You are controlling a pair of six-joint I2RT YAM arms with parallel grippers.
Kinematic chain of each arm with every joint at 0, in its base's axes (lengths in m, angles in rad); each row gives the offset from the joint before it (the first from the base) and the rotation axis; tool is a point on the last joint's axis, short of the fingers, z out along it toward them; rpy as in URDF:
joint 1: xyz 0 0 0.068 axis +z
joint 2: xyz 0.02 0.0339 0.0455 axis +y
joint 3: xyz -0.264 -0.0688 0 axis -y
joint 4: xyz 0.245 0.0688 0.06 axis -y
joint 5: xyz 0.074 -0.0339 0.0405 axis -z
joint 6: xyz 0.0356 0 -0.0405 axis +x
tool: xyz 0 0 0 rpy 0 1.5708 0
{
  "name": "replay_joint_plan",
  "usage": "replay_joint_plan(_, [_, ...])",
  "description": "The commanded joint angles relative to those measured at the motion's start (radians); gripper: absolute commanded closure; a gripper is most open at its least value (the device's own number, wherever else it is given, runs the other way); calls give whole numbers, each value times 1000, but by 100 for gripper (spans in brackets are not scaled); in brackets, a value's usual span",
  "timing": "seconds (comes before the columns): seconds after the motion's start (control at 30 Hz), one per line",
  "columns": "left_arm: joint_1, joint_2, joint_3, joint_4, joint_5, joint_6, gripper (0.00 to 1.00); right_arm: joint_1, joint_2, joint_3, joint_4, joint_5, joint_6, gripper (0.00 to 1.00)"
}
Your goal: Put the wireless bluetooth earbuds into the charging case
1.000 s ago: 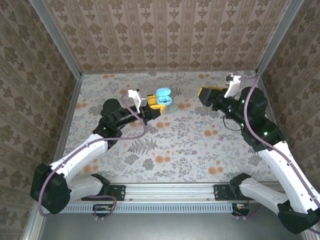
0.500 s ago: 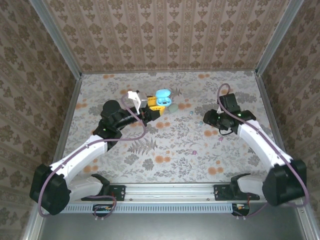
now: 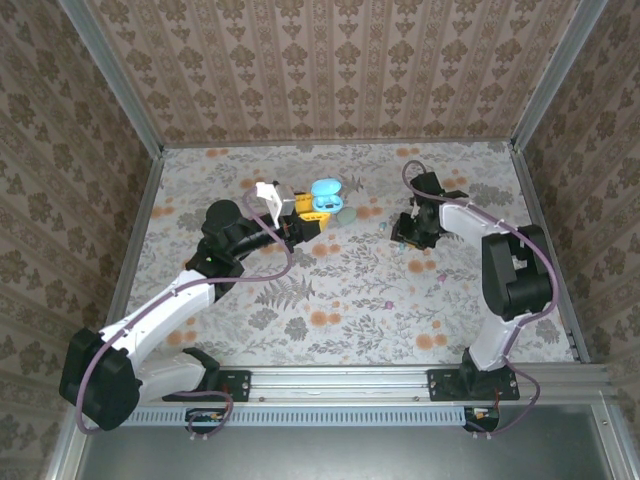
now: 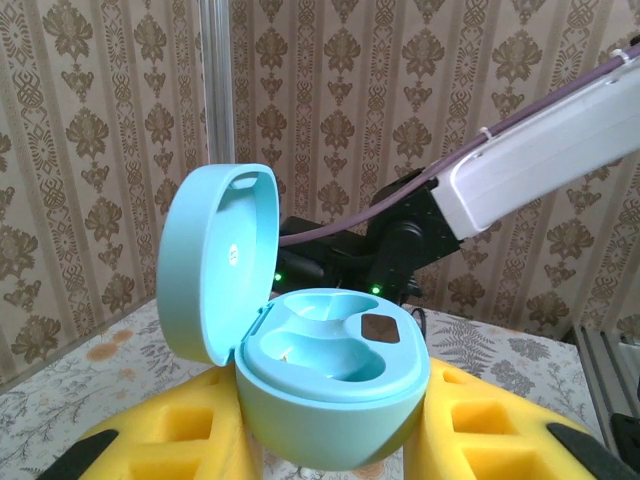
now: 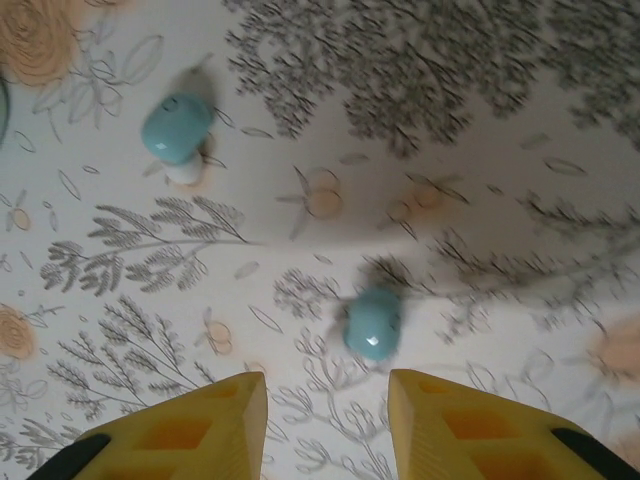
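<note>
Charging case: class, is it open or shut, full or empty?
Open and empty. The charging case has its lid swung back, its wells look bare, and both earbuds lie on the table.

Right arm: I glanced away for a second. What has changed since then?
The right arm swung round and brought the right gripper down to the table. It now hangs partly closed over the near earbud, with the far earbud beyond. The left gripper stayed clamped on the open case.
</note>
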Motion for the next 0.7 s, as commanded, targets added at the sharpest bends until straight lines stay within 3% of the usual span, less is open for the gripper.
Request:
replay_joint_plan(0.0, [-6,-31,11,-1,-35,17,69,-4,46,63,25,-64,-29,62])
replay_joint_plan(0.33, [-6,-43,17,-18,-46,24,69,-3,264,348,-77,-74,-59,59])
replay_joint_plan(0.67, [-6,-62,15,-44,-55,37,69,14,351,429,-131,-38,-19,59])
